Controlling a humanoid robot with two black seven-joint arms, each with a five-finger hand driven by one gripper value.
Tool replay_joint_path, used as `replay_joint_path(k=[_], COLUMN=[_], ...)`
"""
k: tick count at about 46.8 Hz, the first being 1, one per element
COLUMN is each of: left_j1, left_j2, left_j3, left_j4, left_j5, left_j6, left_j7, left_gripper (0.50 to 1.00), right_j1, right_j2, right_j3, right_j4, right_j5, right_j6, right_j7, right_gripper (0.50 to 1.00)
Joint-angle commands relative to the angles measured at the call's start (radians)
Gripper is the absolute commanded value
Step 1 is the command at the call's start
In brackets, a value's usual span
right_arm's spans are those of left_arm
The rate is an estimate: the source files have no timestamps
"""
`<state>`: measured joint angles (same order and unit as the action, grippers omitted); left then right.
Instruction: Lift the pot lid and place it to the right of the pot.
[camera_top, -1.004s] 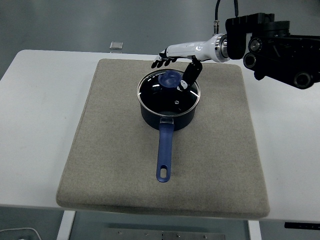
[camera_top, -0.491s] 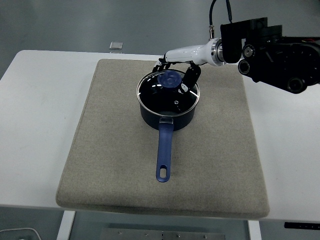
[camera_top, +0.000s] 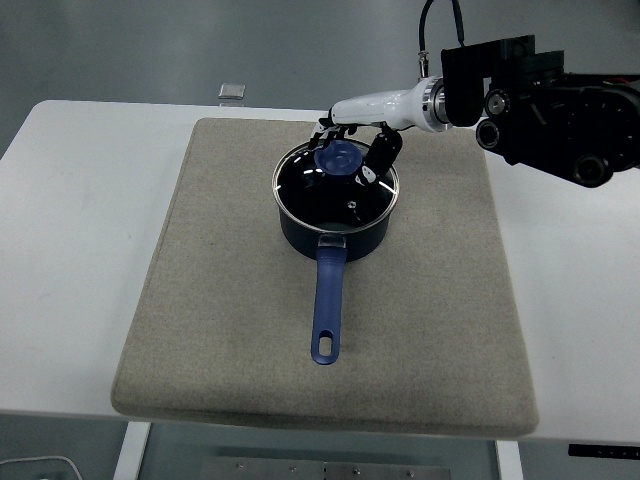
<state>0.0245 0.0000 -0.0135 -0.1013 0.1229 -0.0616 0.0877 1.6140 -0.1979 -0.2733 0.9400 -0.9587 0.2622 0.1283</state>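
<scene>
A white table (camera_top: 80, 200) carries a beige mat (camera_top: 220, 300) bearing a pot (camera_top: 335, 215).

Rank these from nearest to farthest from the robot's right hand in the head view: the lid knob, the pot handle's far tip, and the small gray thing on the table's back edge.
From the right hand:
1. Lid knob, right under the hand, at the lid's back.
2. Small gray thing, back left on the table.
3. Pot handle's tip, toward the near edge.

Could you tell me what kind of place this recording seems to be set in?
Probably a robot test bench, not a kitchen: one pot sits on a grey mat on a white table.
</scene>
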Motion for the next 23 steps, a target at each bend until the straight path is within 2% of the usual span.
replay_joint_path(k=[1,5,13,23], left_j1=[0.000,0.000,0.000,0.000], left_j2=[0.000,0.000,0.000,0.000], left_j3=[0.000,0.000,0.001,0.000], left_j4=[0.000,0.000,0.000,0.000], left_j5=[0.000,0.000,0.000,0.000], left_j6=[0.000,0.000,0.000,0.000], left_j7=[0.000,0.000,0.000,0.000], left_gripper=[1.000,1.000,1.000,1.000], right_j1=[0.000,0.000,0.000,0.003], right_j2=[-0.002,0.000,0.000,0.000], right_j3=[-0.009,-0.011,-0.011,-0.011], right_j4=[0.000,0.000,0.000,0.000], right_j5=[0.000,0.000,-0.025,-0.023], right_j6=[0.000,0.000,0.000,0.002], right_j7=[0.001,0.001,0.001,0.001], right_gripper=[0.803,0.793,0.727,0.695])
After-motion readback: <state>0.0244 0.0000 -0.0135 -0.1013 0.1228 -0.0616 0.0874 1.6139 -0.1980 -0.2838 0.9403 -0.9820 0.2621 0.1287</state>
